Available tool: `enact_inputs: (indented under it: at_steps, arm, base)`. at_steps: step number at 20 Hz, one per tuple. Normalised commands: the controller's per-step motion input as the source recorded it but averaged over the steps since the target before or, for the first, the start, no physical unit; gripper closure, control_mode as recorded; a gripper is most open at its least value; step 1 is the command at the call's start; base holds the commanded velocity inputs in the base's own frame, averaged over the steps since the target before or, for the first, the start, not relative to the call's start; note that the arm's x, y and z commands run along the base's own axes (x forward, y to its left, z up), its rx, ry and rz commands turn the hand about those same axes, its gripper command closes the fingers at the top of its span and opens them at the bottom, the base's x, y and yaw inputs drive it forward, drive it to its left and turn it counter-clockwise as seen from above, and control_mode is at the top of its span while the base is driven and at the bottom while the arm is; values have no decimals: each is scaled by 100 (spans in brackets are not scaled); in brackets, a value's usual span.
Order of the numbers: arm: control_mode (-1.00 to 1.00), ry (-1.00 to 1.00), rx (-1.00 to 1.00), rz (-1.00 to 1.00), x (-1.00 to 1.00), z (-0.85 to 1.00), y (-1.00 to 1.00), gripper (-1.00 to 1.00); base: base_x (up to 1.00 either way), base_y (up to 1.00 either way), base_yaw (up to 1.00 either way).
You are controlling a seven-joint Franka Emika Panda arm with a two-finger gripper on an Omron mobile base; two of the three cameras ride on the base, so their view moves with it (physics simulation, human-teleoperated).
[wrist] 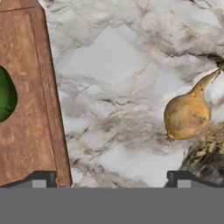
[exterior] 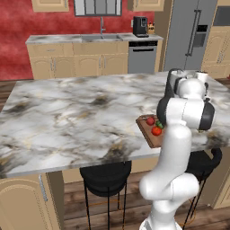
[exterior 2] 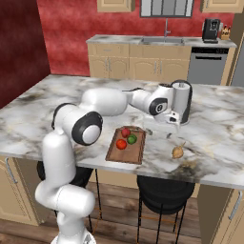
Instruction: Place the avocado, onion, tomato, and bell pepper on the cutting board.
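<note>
**Claw open over marble, onion off the board**

A wide grey-white marble kitchen island [exterior 2: 71,100] is seen carrying a flat rectangular reddish-brown wooden cutting board [exterior 2: 127,151] near its front edge. On the board two small red round pieces [exterior 2: 123,137] and a rounded bright-green avocado [exterior 2: 132,139] are gathered close together. A yellowish-tan onion [exterior 2: 177,152] with a thin stem is found on the bare marble, apart from the board's right rim. The claw [exterior 2: 173,125] is held above the marble between board and onion, jaws spread wide, nothing gripped.
</note>
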Motion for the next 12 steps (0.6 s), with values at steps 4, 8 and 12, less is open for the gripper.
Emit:
enact_inputs:
  at_steps: [4, 8, 12]
  arm:
    - [-100, 0, 2, 0, -7, -25, -56, -100]
    - [-100, 0, 1, 0, -2, -23, -51, -100]
    - [-100, 0, 0, 0, 0, -25, -45, -100]
  base:
    - [0, 0, 0]
    - [0, 0, 0]
    - [0, 0, 0]
